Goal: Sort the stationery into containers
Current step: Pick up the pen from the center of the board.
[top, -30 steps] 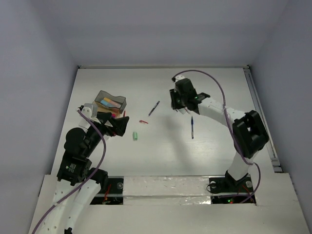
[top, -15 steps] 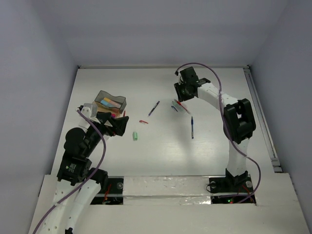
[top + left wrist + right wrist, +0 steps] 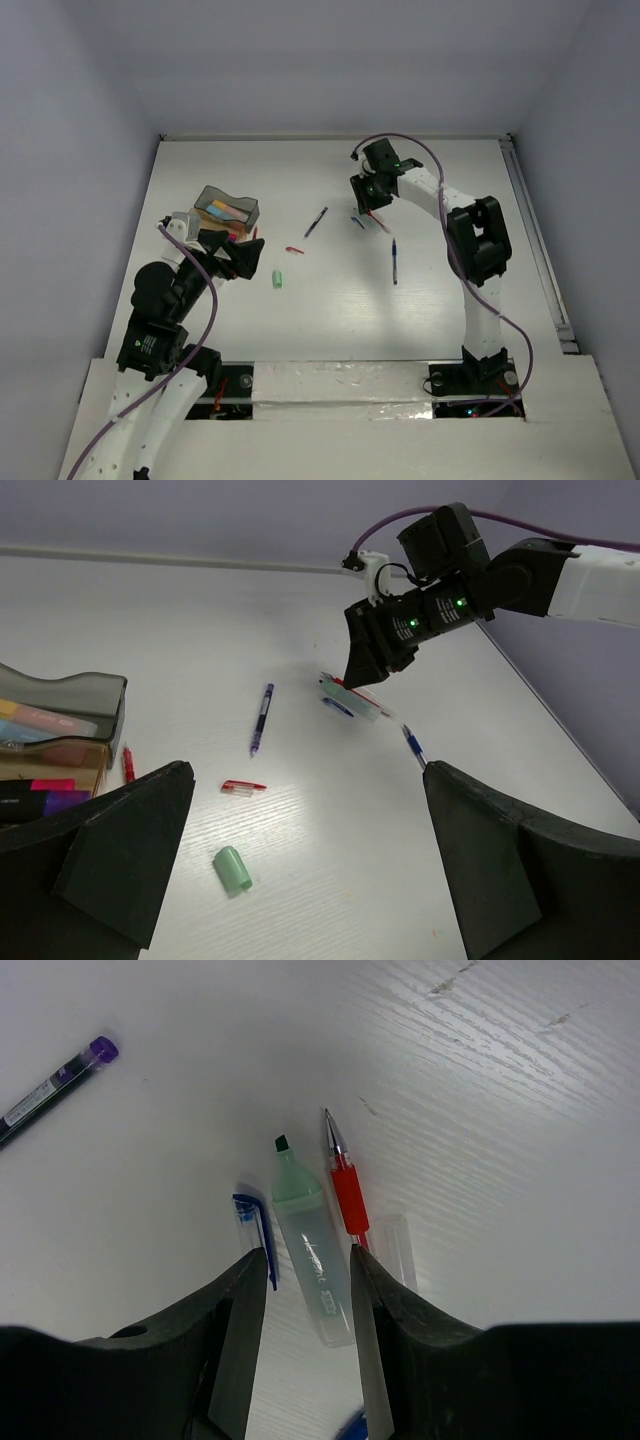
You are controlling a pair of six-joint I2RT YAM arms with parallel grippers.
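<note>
From above: right gripper point(image 3: 368, 207) down at a green highlighter point(image 3: 362, 219) mid-table, well apart from the container point(image 3: 227, 212) at left, with left gripper point(image 3: 245, 258) just beside that container.

From left wrist: jaws wide apart, nothing between.

From right wrist: jaws apart, astride the highlighter lying flat on the table point(image 3: 500, 1110), red pen point(image 3: 347, 1190) just beside.

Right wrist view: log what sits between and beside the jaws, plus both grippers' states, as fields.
between jaws: green highlighter, lying flat
beside it: red pen on one side, blue pen clip on the other
farther off: purple-capped pen
right gripper: open, straddling the highlighter
left gripper: open, holding nothing
</note>
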